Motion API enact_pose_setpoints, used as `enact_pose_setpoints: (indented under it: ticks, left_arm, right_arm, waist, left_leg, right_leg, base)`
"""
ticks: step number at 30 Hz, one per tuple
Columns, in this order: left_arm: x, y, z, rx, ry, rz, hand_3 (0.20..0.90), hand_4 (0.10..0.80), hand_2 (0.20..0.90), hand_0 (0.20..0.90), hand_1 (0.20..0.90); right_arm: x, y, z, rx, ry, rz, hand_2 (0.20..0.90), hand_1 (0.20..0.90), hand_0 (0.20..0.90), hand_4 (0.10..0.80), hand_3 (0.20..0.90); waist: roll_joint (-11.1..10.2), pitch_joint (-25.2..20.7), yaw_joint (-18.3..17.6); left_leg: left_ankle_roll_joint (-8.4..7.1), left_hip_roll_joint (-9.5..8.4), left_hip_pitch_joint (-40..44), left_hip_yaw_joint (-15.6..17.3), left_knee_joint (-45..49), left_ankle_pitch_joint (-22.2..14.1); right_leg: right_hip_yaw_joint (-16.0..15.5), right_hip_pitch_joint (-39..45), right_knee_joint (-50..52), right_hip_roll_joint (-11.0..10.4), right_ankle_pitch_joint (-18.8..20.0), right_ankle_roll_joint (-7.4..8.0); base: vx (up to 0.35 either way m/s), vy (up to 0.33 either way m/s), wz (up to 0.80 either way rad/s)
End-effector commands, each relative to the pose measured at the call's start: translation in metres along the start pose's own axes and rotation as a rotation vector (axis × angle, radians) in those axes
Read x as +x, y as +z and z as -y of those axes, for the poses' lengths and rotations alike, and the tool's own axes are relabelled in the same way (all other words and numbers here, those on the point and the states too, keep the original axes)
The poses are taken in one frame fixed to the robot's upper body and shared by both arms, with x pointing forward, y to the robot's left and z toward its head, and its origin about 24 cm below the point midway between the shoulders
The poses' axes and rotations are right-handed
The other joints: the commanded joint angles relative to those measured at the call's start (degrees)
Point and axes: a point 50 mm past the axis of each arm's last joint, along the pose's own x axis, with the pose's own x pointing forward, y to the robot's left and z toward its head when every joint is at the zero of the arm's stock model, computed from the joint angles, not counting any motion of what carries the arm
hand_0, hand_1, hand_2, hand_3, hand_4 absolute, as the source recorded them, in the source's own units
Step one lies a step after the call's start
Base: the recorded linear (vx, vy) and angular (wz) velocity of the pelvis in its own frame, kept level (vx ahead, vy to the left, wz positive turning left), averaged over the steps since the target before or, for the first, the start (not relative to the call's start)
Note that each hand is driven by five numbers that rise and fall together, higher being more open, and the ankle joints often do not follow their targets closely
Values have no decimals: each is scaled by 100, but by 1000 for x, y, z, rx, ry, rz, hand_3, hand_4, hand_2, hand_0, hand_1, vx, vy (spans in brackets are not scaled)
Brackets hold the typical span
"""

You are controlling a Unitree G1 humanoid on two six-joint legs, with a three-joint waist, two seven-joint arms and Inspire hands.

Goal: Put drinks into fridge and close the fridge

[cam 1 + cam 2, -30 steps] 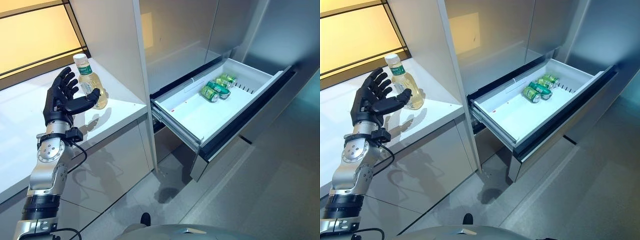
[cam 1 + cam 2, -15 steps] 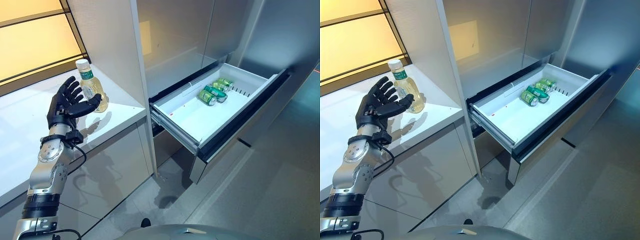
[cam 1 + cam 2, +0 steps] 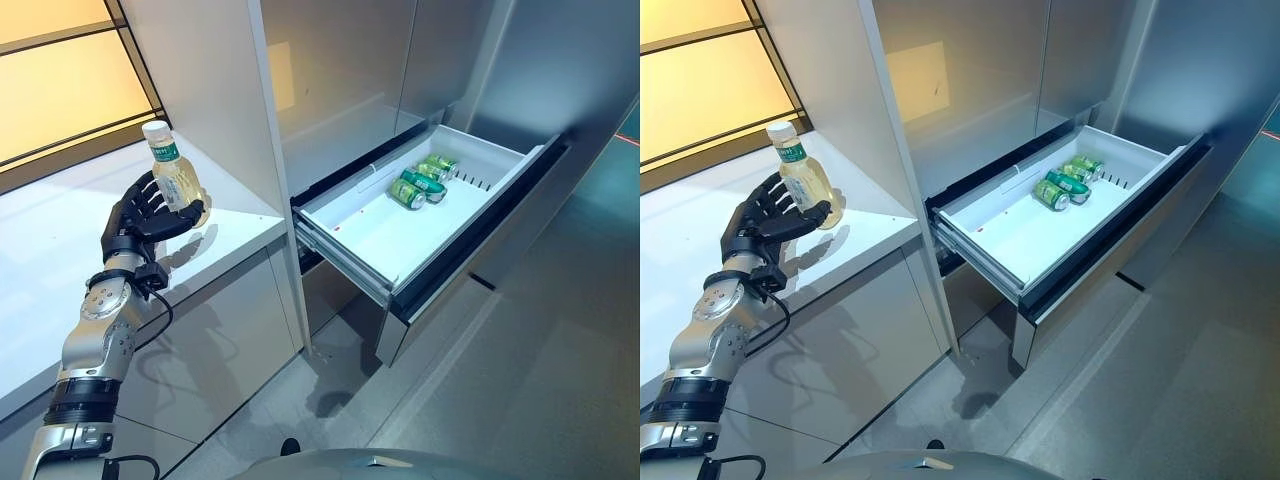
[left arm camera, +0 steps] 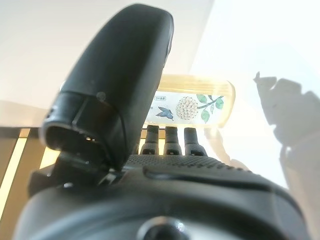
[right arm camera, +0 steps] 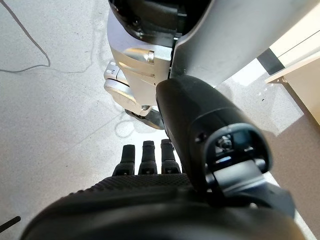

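White tabletop (image 3: 60,230) fills the 9 o'clock side, under a lit yellow panel. At about 10 o'clock is the bottle (image 3: 172,178), pale drink inside, white cap, green label. The left hand (image 3: 145,215) is around it, still open: a second ago the fingers (image 3: 765,212) were spread beside the bottle, half a second ago they were nearer, and now they reach round its lower body with the thumb across the front. In the left wrist view the bottle lies right across the fingertips. That reads as the grasp still to be made, so closing the fingers should come next; I cannot tell whether the bottle's base is off the tabletop.

Toward 2 o'clock the fridge drawer (image 3: 375,240) stands pulled out, with three green cans (image 3: 420,182) lying at its far end and plenty of bare white floor nearer the front. It remains to be shut.

The right hand (image 5: 145,165) shows only in its own wrist view, hanging over the floor, fingers fairly straight and empty. Fingertips on the bottle's far side are hidden, so whether they touch it is unclear
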Motion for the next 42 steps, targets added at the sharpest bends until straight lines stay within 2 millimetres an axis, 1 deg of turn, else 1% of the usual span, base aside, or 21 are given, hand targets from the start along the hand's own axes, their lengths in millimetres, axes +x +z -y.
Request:
enact_pose_setpoints:
  ticks: [1, 13, 20, 26, 30, 39, 40, 41, 42]
  left_arm:
    - [24, 90, 5, 44, -4, 330, 900, 800, 900, 900, 900]
    - [28, 103, 5, 71, 32, 375, 900, 800, 900, 900, 900]
    - [33, 111, 4, 72, 33, 373, 900, 800, 900, 900, 900]
    - [38, 114, 4, 71, 39, 365, 900, 800, 900, 900, 900]
    - [42, 117, 1, 61, 53, 364, 900, 800, 900, 900, 900]
    - [48, 114, -2, 57, 59, 327, 900, 800, 900, 900, 900]
    - [49, 113, -2, 57, 63, 325, 818, 718, 829, 829, 829]
    - [49, 113, -2, 57, 63, 324, 818, 718, 829, 829, 829]
    - [49, 113, -2, 54, 65, 324, 502, 402, 559, 559, 559]
  right_arm:
    - [4, 19, -21, -62, 97, 38, 900, 900, 900, 800, 900]
    - [4, 17, -22, -66, 96, 36, 900, 900, 900, 800, 900]
    - [4, 17, -20, -73, 92, 34, 900, 900, 900, 800, 900]
    - [4, 18, -20, -78, 92, 33, 900, 900, 900, 800, 900]
    - [4, 16, -20, -80, 92, 33, 900, 900, 900, 800, 900]
    - [4, 15, -19, -88, 91, 29, 900, 900, 900, 800, 900]
    - [4, 14, -19, -89, 90, 28, 900, 900, 900, 800, 900]
    - [4, 14, -19, -89, 90, 29, 900, 900, 900, 800, 900]
    - [4, 13, -19, -90, 91, 28, 900, 900, 900, 800, 900]
  waist:
    - [-8, -90, -39]
    - [0, -123, -82]
    - [18, -136, -128]
    - [31, -146, -163]
    - [35, -157, -191]
    - [52, -169, -240]
    - [52, -170, -247]
    - [52, -170, -247]
    - [50, -172, -251]
  left_leg:
    - [189, -339, 484, -162, 38, -1109]
    - [181, -337, 482, -127, 37, -1117]
    - [181, -338, 495, -96, 37, -1124]
    - [180, -342, 494, -73, 37, -1126]
    - [178, -343, 494, -55, 37, -1132]
    - [181, -345, 505, -20, 37, -1144]
    - [182, -346, 507, -20, 37, -1148]
    - [182, -346, 507, -19, 37, -1148]
    - [184, -348, 509, -18, 37, -1147]
  right_leg:
    - [450, -255, 162, -44, -69, 288]
    - [478, -268, 153, -41, -62, 298]
    - [504, -270, 150, -33, -57, 298]
    - [525, -279, 146, -29, -48, 305]
    - [531, -290, 147, -32, -46, 315]
    - [556, -298, 146, -31, -43, 324]
    - [561, -300, 148, -30, -43, 325]
    - [561, -301, 149, -30, -44, 325]
    - [566, -301, 150, -30, -45, 325]
  base:
    - [0, 0, 0]
    - [0, 1, -1]
    - [-1, 1, -3]
    - [-2, 3, -2]
    - [0, 0, 0]
    - [0, 0, 0]
    - [0, 0, 0]
    - [0, 0, 0]
    - [0, 0, 0]
